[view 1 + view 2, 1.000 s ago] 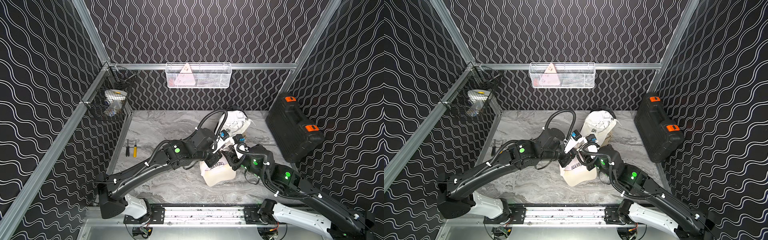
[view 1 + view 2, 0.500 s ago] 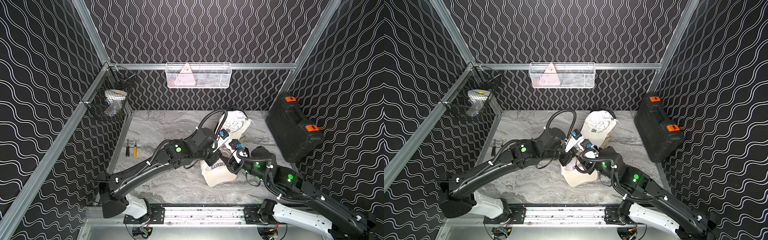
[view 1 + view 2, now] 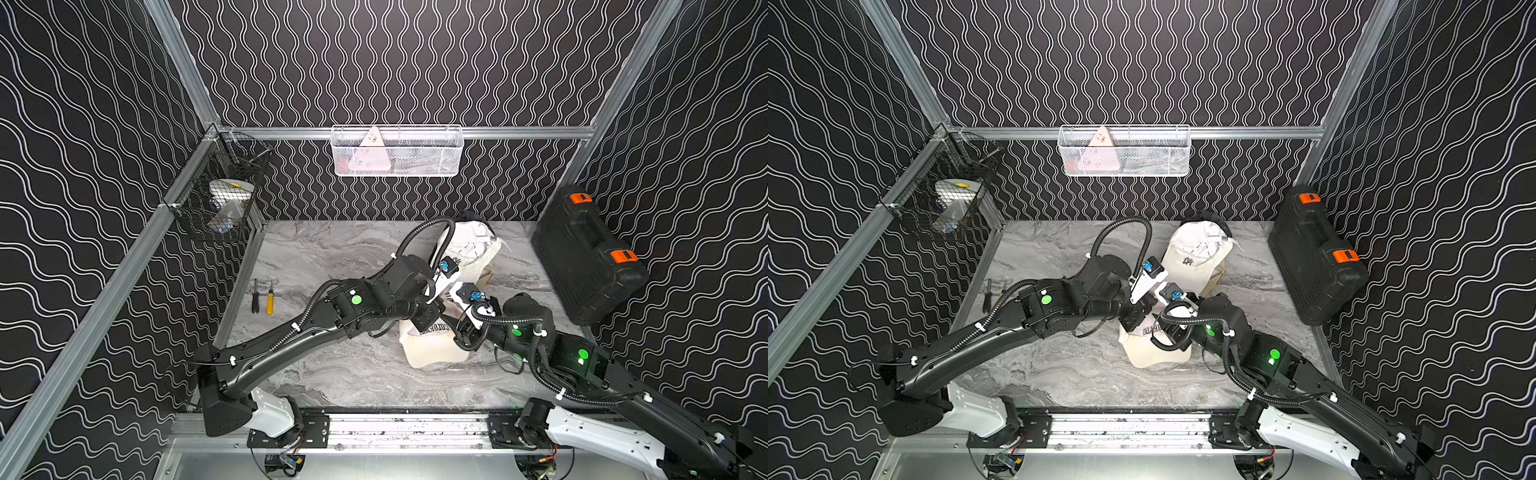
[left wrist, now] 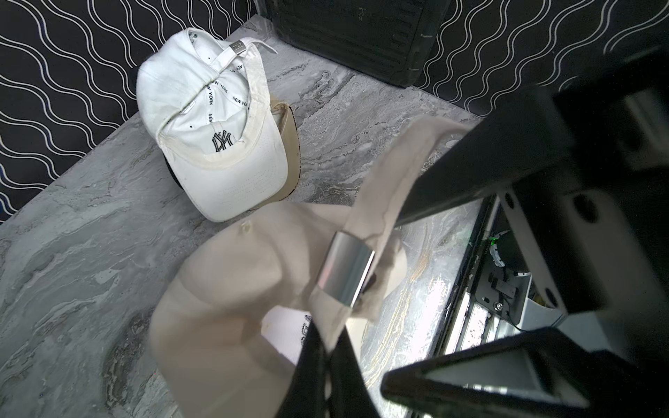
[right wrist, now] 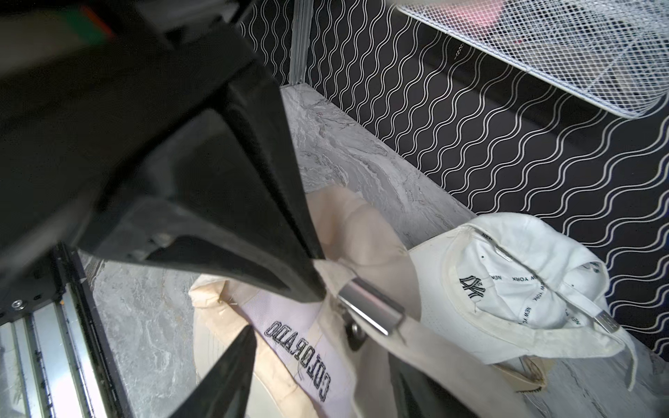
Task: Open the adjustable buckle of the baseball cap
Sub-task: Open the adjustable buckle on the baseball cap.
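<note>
Toward the front edge of the table (image 3: 332, 374), a little right of its middle, the beige cap (image 3: 432, 353) is lying crown-down with its back lifted, and the left gripper (image 4: 316, 336) is pinching the strap (image 4: 391, 181) tight, right beside the buckle (image 4: 345, 275). The right gripper (image 5: 322, 347) is hovering with its jaws standing apart on either side of the cap's back, just under the buckle, gripping nothing. The silver clasp is looking flat against the strap, so the buckle is probably not open yet. The step in hand seems to be the approach: one arm is bracing the strap while the other is lining up on the clasp. The next move is likely calling for a fingertip to get under the clasp's free edge and lever it up, or for a pinch on the loose strap end to draw it out, with the left side holding firm so the soft fabric is not simply following the pull. The table is showing grey marbled stone. A white cap (image 3: 469, 253) is resting on another cap near the back edge, a black case (image 3: 582, 257) is leaning at the right edge, and two screwdrivers (image 3: 262, 296) are lying by the left edge. Black walls with white wavy lines are enclosing the cell, carrying a white basket (image 3: 397, 151) and a black basket (image 3: 216, 208).
</note>
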`<state>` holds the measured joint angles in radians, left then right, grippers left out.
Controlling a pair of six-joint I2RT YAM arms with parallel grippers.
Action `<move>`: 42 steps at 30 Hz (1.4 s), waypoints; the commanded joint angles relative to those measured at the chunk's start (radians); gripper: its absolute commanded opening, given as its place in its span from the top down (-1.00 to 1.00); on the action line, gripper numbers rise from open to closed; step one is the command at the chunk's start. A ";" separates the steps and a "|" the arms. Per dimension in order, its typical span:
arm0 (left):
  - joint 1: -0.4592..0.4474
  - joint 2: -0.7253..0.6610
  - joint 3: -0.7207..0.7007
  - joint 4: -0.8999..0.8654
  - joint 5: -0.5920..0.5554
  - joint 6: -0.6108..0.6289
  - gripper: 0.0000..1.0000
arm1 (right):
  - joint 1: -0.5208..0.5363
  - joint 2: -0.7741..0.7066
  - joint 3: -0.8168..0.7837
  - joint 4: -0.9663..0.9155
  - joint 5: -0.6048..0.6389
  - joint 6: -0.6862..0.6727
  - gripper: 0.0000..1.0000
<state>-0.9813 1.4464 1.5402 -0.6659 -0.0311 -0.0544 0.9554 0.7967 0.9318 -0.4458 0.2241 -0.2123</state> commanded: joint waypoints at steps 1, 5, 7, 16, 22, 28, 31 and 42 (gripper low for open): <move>0.000 -0.007 0.014 0.023 -0.013 -0.001 1.00 | 0.001 -0.020 -0.007 -0.015 0.054 -0.007 -0.18; 0.000 -0.009 0.022 0.017 -0.019 0.001 1.00 | 0.000 -0.040 -0.011 -0.052 0.102 0.002 -0.18; 0.000 -0.010 0.027 0.013 -0.018 0.004 1.00 | 0.000 -0.052 -0.019 -0.052 0.109 0.004 -0.18; 0.000 -0.009 0.047 -0.002 -0.004 0.010 1.00 | 0.000 -0.028 -0.018 0.009 0.111 -0.019 -0.15; 0.000 -0.007 0.045 -0.014 -0.003 0.012 1.00 | 0.000 0.008 0.005 0.040 0.110 -0.040 -0.12; 0.000 -0.007 0.045 -0.020 0.005 0.011 1.00 | 0.002 0.017 0.028 0.054 0.114 -0.069 -0.11; 0.000 -0.006 0.046 -0.026 0.010 0.012 1.00 | 0.000 0.022 0.039 0.053 0.113 -0.082 -0.10; 0.000 0.006 0.069 -0.035 0.026 0.010 1.00 | 0.001 0.039 0.047 0.072 0.065 -0.089 -0.04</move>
<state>-0.9813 1.4506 1.5967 -0.7120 -0.0185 -0.0505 0.9554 0.8330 0.9730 -0.4164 0.3149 -0.2996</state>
